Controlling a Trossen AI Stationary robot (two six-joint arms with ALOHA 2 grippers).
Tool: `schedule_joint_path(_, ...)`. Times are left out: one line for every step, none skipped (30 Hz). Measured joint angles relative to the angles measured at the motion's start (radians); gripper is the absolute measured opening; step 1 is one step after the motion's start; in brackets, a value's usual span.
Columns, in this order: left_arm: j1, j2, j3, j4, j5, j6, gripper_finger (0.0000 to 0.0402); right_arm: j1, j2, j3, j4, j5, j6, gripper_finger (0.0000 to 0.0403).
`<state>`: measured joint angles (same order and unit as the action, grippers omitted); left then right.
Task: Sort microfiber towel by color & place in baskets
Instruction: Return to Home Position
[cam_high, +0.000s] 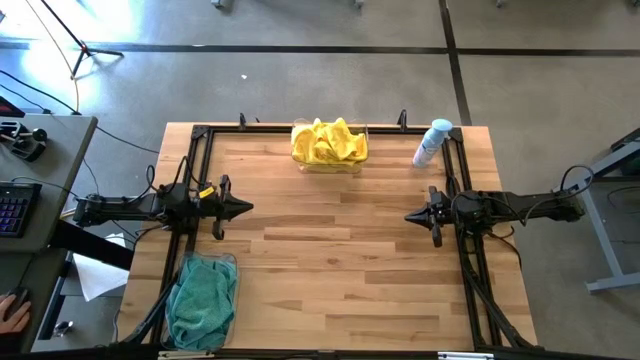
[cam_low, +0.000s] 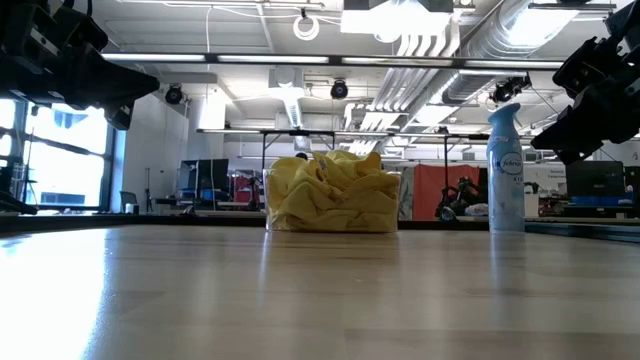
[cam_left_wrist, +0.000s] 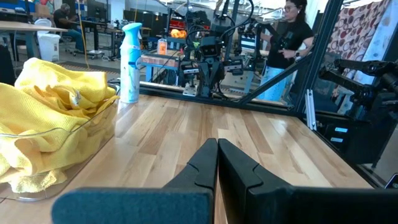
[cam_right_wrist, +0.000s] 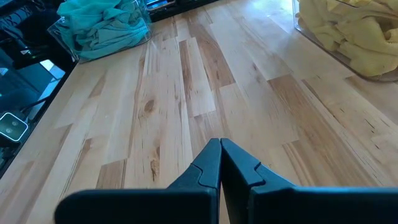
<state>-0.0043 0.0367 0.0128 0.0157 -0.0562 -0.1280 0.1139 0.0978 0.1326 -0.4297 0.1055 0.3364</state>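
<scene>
Yellow microfiber towels (cam_high: 328, 142) fill a clear basket (cam_high: 329, 166) at the table's far middle; they also show in the low view (cam_low: 330, 190), the left wrist view (cam_left_wrist: 43, 112) and the right wrist view (cam_right_wrist: 348, 31). Teal towels (cam_high: 203, 300) lie bunched in a second clear basket (cam_high: 232, 262) at the near left corner, seen too in the right wrist view (cam_right_wrist: 102, 25). My left gripper (cam_high: 248, 208) hovers shut over the table's left side, its fingers (cam_left_wrist: 216, 155) closed together. My right gripper (cam_high: 408, 215) hovers shut over the right side, fingers (cam_right_wrist: 221, 155) together.
A white-and-blue spray bottle (cam_high: 431, 143) stands at the far right corner, right of the yellow basket. A black frame (cam_high: 460, 250) runs along the table's left, far and right edges. Bare wood (cam_high: 330, 260) spans the middle. A person (cam_left_wrist: 289, 37) stands beyond the table.
</scene>
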Motion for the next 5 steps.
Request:
schedule_joint_path(0.0, 0.0, 0.0, 0.0, 0.0, 0.0, 0.0, 0.0, 0.0, 0.0, 0.0, 0.0, 0.0, 0.0)
schedule_joint_path(0.0, 0.0, 0.0, 0.0, 0.0, 0.0, 0.0, 0.0, 0.0, 0.0, 0.0, 0.0, 0.0, 0.0)
schedule_joint_path(0.0, 0.0, 0.0, 0.0, 0.0, 0.0, 0.0, 0.0, 0.0, 0.0, 0.0, 0.0, 0.0, 0.0)
schedule_joint_path(0.0, 0.0, 0.0, 0.0, 0.0, 0.0, 0.0, 0.0, 0.0, 0.0, 0.0, 0.0, 0.0, 0.0)
schedule_joint_path(0.0, 0.0, 0.0, 0.0, 0.0, 0.0, 0.0, 0.0, 0.0, 0.0, 0.0, 0.0, 0.0, 0.0)
